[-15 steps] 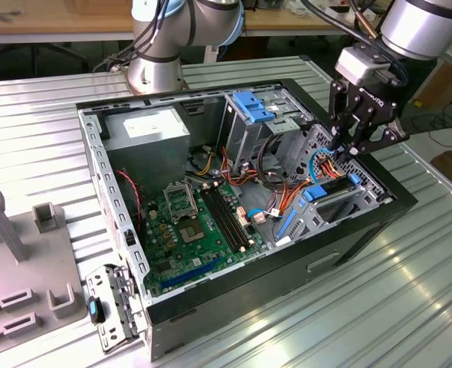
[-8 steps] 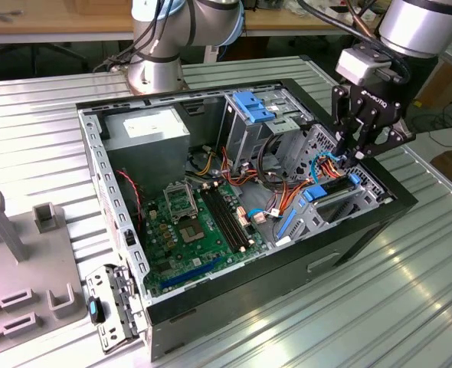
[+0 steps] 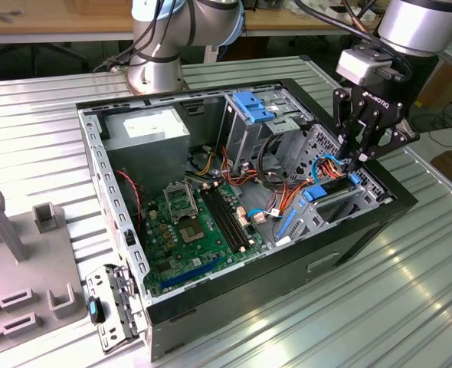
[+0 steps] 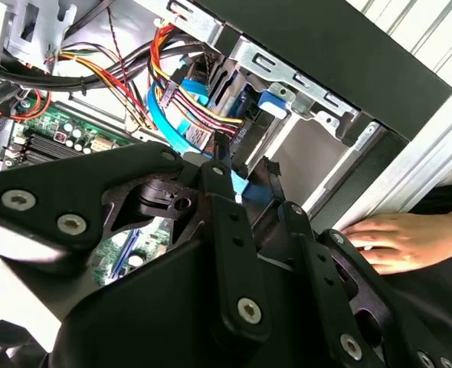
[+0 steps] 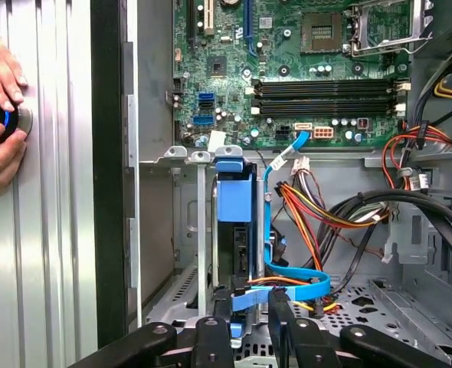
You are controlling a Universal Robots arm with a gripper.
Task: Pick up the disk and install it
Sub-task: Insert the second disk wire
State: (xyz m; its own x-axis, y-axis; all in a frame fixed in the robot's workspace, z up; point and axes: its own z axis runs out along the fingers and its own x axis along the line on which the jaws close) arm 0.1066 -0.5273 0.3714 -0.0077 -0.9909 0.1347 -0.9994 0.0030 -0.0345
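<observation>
Disk [image 5: 234, 222], with its bright blue rails, stands on edge in the metal bay at the front corner of the open computer case [image 3: 379, 211]; in the first wrist view its blue top tab sits just below the bay's metal lip, and a light-blue flat cable [image 5: 299, 280] loops beside it. In the exterior view the same blue rail [image 3: 315, 194] shows at the case's corner on the exterior view's right, directly under the gripper [image 3: 356, 159].

The gripper's black fingers [image 5: 280, 307] reach down to either side of the disk's near end in the first wrist view, with blue plastic between them. They look closed around it, though I cannot tell for sure whether they actually press on it. The second wrist view shows the fingers [image 4: 220, 149] from the side, tips close together by a blue piece [image 4: 245, 188].

The exterior view alone takes in the whole case on the ribbed metal table [image 3: 379, 307], with the motherboard [image 3: 191, 226], the grey power-supply box [image 3: 145, 130] and the drive cage with a blue top [image 3: 255, 107]. Both wrist views show a person's hand [image 4: 398, 239] resting on the table just outside the case wall; in the first wrist view the hands [image 5: 0, 123] hold a small round black knob [image 5: 0, 121].
</observation>
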